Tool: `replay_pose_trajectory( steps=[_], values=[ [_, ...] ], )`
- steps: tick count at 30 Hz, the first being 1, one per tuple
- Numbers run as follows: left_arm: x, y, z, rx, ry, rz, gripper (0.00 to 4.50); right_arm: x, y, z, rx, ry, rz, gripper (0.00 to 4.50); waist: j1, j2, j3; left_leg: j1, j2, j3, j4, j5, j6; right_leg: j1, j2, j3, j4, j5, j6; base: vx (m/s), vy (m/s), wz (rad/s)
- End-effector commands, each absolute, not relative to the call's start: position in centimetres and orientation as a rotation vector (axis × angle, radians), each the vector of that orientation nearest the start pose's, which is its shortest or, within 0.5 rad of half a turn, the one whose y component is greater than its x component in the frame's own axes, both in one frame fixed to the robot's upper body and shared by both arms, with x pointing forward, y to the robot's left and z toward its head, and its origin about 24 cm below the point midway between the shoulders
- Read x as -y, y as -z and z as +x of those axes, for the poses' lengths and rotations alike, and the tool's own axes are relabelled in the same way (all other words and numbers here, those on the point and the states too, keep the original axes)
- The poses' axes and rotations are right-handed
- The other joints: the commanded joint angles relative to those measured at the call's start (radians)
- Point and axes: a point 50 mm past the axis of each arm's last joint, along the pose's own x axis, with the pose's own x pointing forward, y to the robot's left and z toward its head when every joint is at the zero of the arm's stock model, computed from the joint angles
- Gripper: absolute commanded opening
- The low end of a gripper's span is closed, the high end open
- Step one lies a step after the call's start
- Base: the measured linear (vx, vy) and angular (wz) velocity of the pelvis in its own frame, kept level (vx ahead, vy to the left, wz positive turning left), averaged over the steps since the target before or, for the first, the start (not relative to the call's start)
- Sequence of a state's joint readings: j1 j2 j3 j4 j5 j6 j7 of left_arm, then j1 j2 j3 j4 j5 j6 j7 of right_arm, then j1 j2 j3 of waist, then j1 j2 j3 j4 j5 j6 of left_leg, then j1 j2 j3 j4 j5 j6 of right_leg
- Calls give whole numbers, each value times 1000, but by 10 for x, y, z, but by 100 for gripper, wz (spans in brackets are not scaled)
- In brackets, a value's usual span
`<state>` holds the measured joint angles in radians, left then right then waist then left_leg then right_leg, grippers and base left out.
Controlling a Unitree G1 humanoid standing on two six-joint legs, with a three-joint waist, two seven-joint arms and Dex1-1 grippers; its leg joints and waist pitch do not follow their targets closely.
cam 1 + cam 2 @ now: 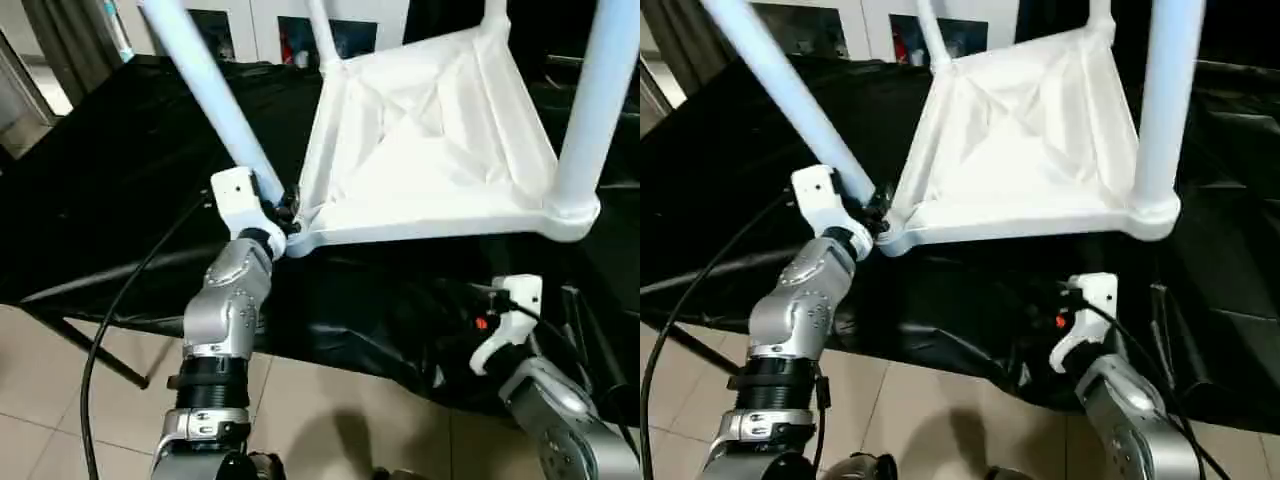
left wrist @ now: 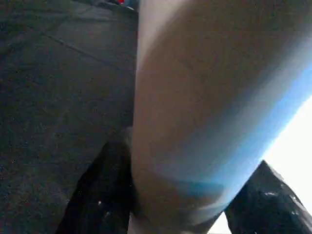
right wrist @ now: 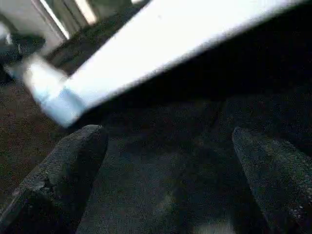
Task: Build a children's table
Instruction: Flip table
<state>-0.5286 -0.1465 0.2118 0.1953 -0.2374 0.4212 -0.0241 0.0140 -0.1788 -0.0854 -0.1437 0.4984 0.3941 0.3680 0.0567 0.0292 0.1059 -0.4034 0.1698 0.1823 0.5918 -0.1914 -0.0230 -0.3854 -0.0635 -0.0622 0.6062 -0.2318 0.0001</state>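
Table upside down on a black cloth, left claw on one leg.

The tabletop (image 1: pixel 430 150) lies ribbed side up on the black cloth (image 1: pixel 100 190), its legs rising from the corner sockets. The left gripper (image 1: pixel 283 212) pinches the near-left leg (image 1: pixel 205 85) just above its socket. The right gripper (image 3: pixel 165 175) hangs spread and empty below the near edge, apparently touching nothing. Black cables (image 1: pixel 130 300) trail along both forearms over the tiled floor (image 1: pixel 310 400).
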Motion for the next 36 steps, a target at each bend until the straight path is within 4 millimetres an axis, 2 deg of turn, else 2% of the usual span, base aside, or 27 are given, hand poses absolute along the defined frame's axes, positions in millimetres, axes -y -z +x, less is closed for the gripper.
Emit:
replay_pose_trajectory(
  steps=[1, 2, 6, 7, 10, 12, 13, 15, 16, 18, 21, 23, 27, 28, 29, 36],
  values=[
    [-93, -84, 332, -237, 166, -518, 208, 168, -60, 254, -115, -382, 430, 450, -3, -26, -49, 18, 70, -34, -70, -41, 141, 33, -95, 54, -71, -27, -227, 0, 0, 0],
    [-92, -84, 332, -237, 167, -518, 208, 165, -64, 257, -93, -391, 459, 450, -3, -26, -49, 18, 70, -34, -70, -41, 141, 33, -95, 54, -71, -27, -227, 0, 0, 0],
    [-92, -84, 330, -245, 169, -529, 208, 156, -74, 272, -35, -397, 551, 450, -2, -26, -55, 19, 69, -31, -61, 43, 183, 35, -95, 54, -54, 108, -254, 0, 0, 0],
    [-91, -85, 330, -246, 170, -531, 208, 153, -74, 276, -31, -394, 565, 450, -2, -28, -57, 17, 68, -30, -60, 46, 186, 39, -94, 53, -52, 113, -256, 0, 0, 0],
    [-91, -85, 330, -246, 172, -530, 208, 149, -71, 284, -58, -375, 563, 450, -4, -30, -56, 17, 67, -29, -60, 42, 185, 38, -94, 52, -52, 99, -264, 0, 0, 0],
    [-91, -86, 329, -246, 173, -531, 208, 149, -67, 289, -87, -338, 547, 450, -6, -28, -55, 19, 66, -28, -62, 21, 171, 38, -93, 53, -57, 56, -260, 0, 0, 0],
    [-91, -86, 329, -247, 174, -532, 208, 149, -66, 296, -87, -296, 599, 450, -8, -27, -55, 20, 66, -26, -63, 4, 155, 36, -95, 55, -59, 29, -260, 0, 0, 0],
    [-92, -86, 329, -248, 174, -532, 208, 149, -66, 297, -84, -291, 622, 450, -10, -27, -56, 20, 66, -27, -64, 0, 149, 37, -94, 55, -59, 21, -259, 0, 0, 0],
    [-92, -86, 329, -248, 170, -534, 208, 150, -64, 299, -104, -272, 624, 450, -10, -29, -58, 21, 66, -27, -62, 19, 148, 39, -92, 55, -55, 46, -258, 0, 0, 0],
    [-93, -86, 330, -248, 167, -537, 208, 151, -63, 300, -111, -261, 629, 450, -7, -26, -61, 24, 66, -26, -58, 45, 156, 37, -90, 56, -50, 87, -261, 0, 0, 0],
    [-94, -86, 331, -245, 158, -544, 208, 152, -60, 298, -124, -258, 640, 450, -1, -29, -64, 21, 64, -25, -53, 88, 188, 40, -91, 54, -41, 162, -264, 0, 0, 0],
    [-95, -86, 331, -247, 154, -550, 208, 152, -57, 296, -132, -267, 643, 450, 0, -29, -65, 20, 65, -25, -52, 79, 197, 41, -92, 53, -43, 147, -264, 0, 0, 0],
    [-92, -85, 331, -252, 170, -545, 208, 155, -64, 300, -82, -260, 703, 450, 1, -29, -65, 21, 66, -25, -52, 69, 192, 40, -92, 54, -44, 126, -264, 0, 0, 0],
    [-91, -85, 330, -254, 180, -544, 208, 156, -67, 304, -61, -250, 738, 450, 1, -24, -66, 22, 67, -25, -51, 64, 194, 39, -92, 53, -43, 125, -270, 0, 0, 0],
    [-91, -85, 330, -255, 181, -544, 208, 156, -68, 305, -58, -249, 742, 450, 1, -25, -67, 21, 66, -25, -52, 65, 193, 40, -91, 53, -43, 126, -271, 0, 0, 0],
    [-88, -85, 330, -262, 209, -539, 208, 158, -74, 325, -45, -215, 804, 450, 3, -20, -71, 22, 65, -24, -47, 84, 188, 40, -90, 52, -37, 143, -284, 0, 0, 0]
  ],
)
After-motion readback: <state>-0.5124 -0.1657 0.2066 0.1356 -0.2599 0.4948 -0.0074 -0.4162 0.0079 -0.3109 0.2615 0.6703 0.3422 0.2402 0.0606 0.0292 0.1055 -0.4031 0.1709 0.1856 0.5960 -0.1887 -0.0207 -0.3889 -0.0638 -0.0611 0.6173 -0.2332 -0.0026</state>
